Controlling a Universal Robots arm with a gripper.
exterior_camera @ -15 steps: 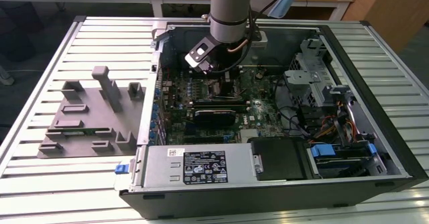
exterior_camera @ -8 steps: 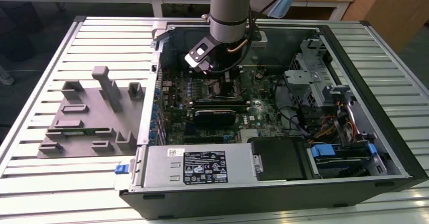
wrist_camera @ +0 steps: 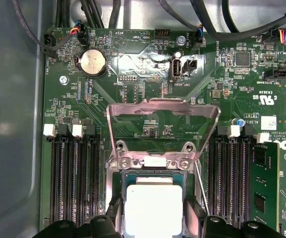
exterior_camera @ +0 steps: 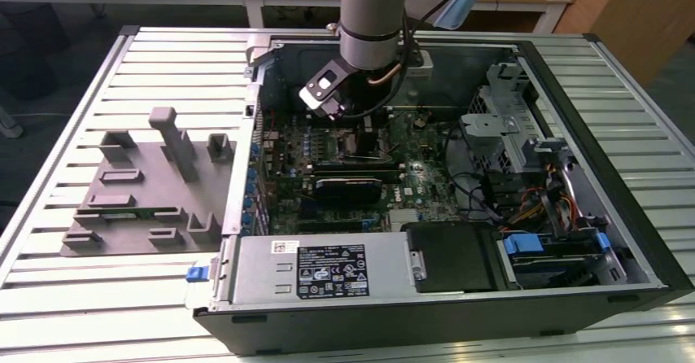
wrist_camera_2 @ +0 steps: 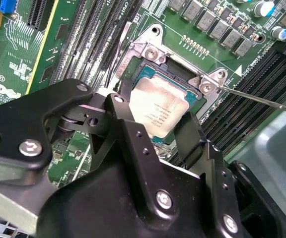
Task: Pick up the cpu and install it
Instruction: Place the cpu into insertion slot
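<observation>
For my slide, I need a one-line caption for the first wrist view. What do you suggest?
Gripper at the cpu, which sits at the open motherboard socket below the raised metal load plate.

Colour rundown: the cpu (wrist_camera: 154, 208) has a silvery-white top with a thin greenish rim. The motherboard (wrist_camera: 148, 104) is deep green with pale traces, the memory slots (wrist_camera: 76, 173) are black and the socket frame (wrist_camera: 163, 111) is shiny silver. The gripper (wrist_camera_2: 155, 119) is matte black (silver screws though). The table (exterior_camera: 65, 298) is grey with ribbed stripes.
</observation>
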